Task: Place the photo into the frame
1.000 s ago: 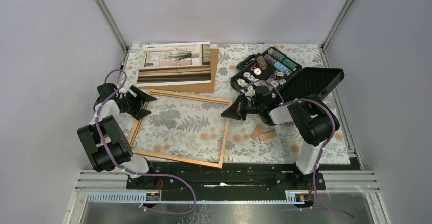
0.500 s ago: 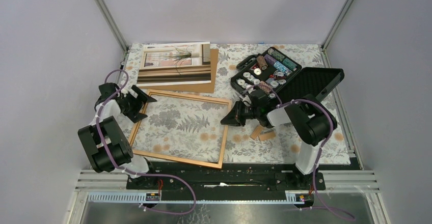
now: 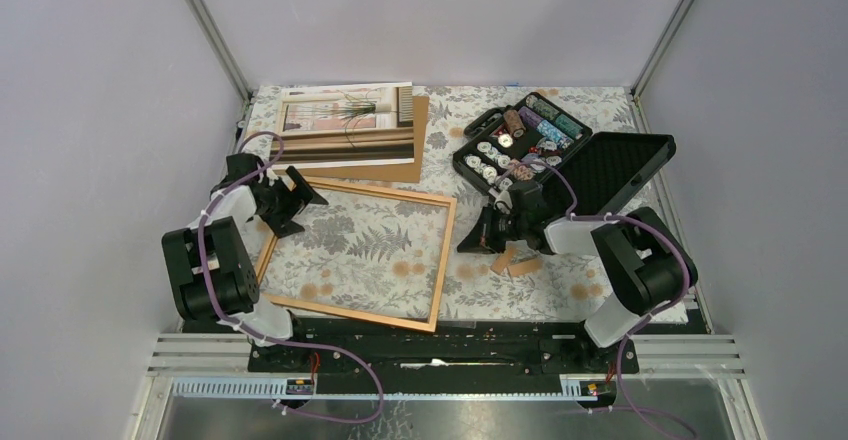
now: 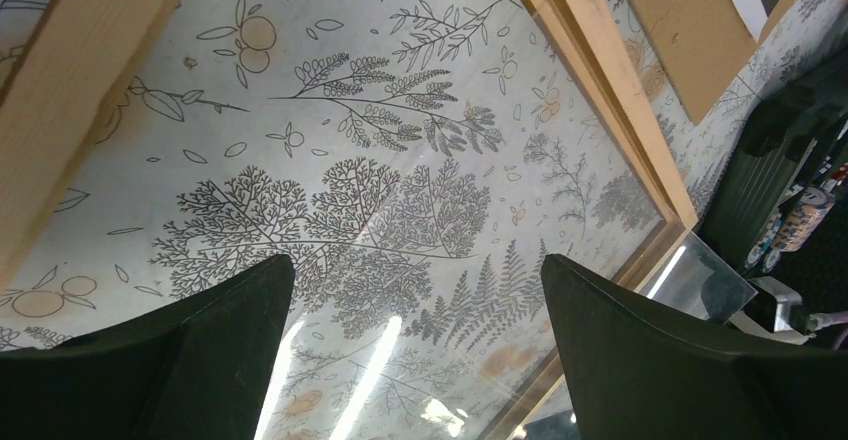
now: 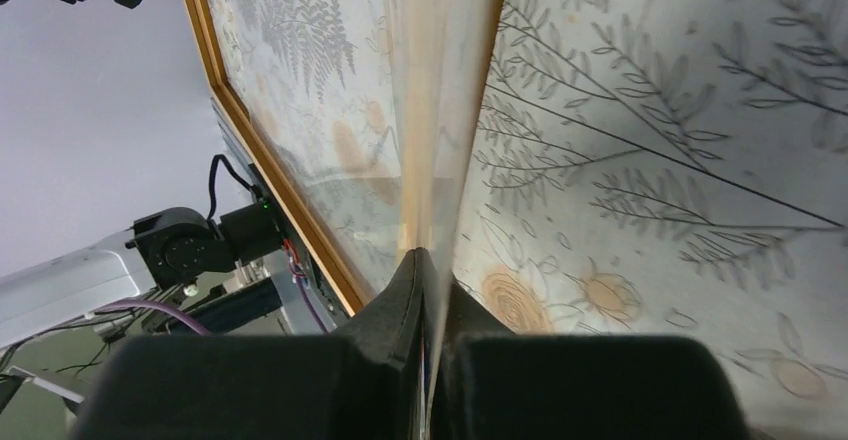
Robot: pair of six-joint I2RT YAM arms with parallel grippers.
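Left hand [image 3: 298, 210]: spread as wide as possible, holding nothing; poised low over the far left corner of the thin orange-tan wooden rectangular frame [image 3: 350, 317], with its glossy, reflecting inside directly under the fingers.
Right hand [image 3: 468, 246]: fingers pressed together with a thin clear plastic sheet pinched between them; tips low over the table, just beside the frame's right rail; touching it or not, impossible to tell.
Photo: large rectangular paper photo [image 3: 345, 125] of a spindly plant by a window, face up ahead of the left hand, beyond the frame's far rail, resting on a plain brown backing board [image 3: 420, 150]; apart from both hands, not yet in the frame.
Frame: flat on the floral-patterned table [image 3: 570, 295], between the two hands.
Beside the right hand: two small wooden blocks [image 3: 515, 260] just behind the tips; open black plastic case [image 3: 620, 165] of small parts further off.
Likely next step: reaching forward with the left hand for the photo.
Risk, grasp: thin paper lying flat on the board, little edge to pinch; creasing it, or lifting the board along with it.
Risk, path: wide-spread fingers clipping the far rail and skewing the frame.
Risk, right side: a nudge from the closed tips shifting the frame, or the blocks swept aside.
Risk, placing: frame only slightly bigger than the print, so a small skew leaves a corner riding on a rail.
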